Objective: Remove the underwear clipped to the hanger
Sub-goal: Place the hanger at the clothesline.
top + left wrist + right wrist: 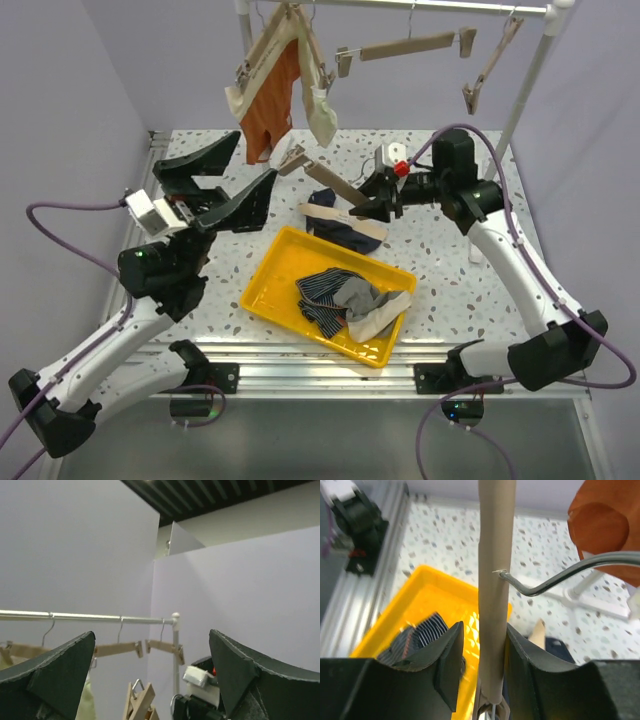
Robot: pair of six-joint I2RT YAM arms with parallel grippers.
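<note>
Orange-red underwear [268, 105] and a pale cream piece [320, 115] hang clipped to a wooden hanger at the rail's left end. Lower down, my right gripper [375, 203] is shut on the bar of another wooden hanger [330, 185], held tilted above the table. The right wrist view shows that bar [492, 580] between the gripper's [482, 627] fingers. Navy underwear [335, 230] lies on the table beneath it. Striped navy [320, 290] and grey-white [375, 305] underwear lie in the yellow tray [262, 275]. My left gripper [225, 180] stands wide open with nothing in it, pointing up at the rail [75, 616].
Two bare wooden clip hangers [405, 45] [490, 60] hang on the rail [420, 8]. The rack's white post [525, 80] rises at the back right. The tray sits near the table's front edge between the arms.
</note>
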